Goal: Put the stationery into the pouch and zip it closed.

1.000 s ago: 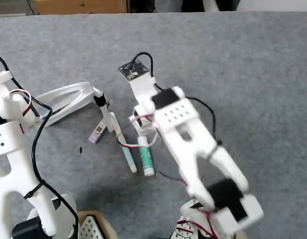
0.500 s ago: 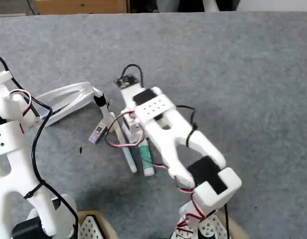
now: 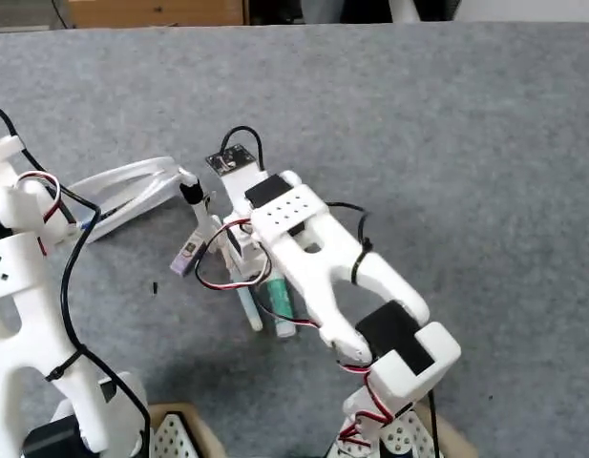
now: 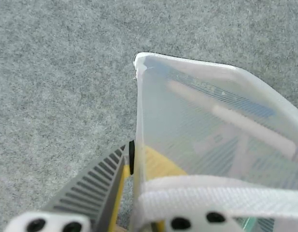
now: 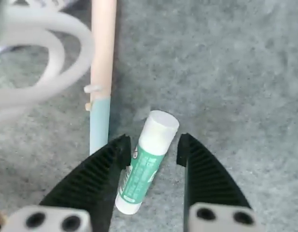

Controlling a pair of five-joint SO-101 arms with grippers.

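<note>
Grey felt-like table (image 3: pixel 466 143) fills the scene; along the far edge, at far left, a strip of light wood (image 3: pixel 151 11) with dark space to its right. Stationery sits in a loose cluster left of centre. The glue stick (image 3: pixel 283 310) (image 5: pixel 146 164), green label and white cap, lies near the middle, towards the near side. Just to its left lies a slim pen (image 3: pixel 246 301) (image 5: pixel 101 72), pale barrel with a light blue section, almost parallel to it. Farther and left of these lies a white marker (image 3: pixel 206 224), its black cap pointing towards the pouch. Beside it is a small purple-and-white piece (image 3: pixel 186 258), kind not clear. A dark speck (image 3: pixel 154 287) lies on the felt to the left. The right hand (image 3: pixel 256 267) (image 5: pixel 153 142) hangs low over the cluster with a moderate gap between its ribbed fingers (image 5: pixel 110 164), which straddle the cap end of the glue stick; contact cannot be told. The pen lies just outside one finger, and the arm's red and black wires (image 3: pixel 222 277) droop across the pen and marker. The pouch (image 3: pixel 132 191) (image 4: pixel 202 121), translucent white, lies on the left side of the table, its right end close to the marker's cap. The left hand (image 4: pixel 134 164) is closed on its edge, one ribbed finger (image 4: pixel 91 188) against the outside wall. Long pale shapes show through the plastic. The white left arm (image 3: pixel 27 286) stands at the left edge of the scene.
</note>
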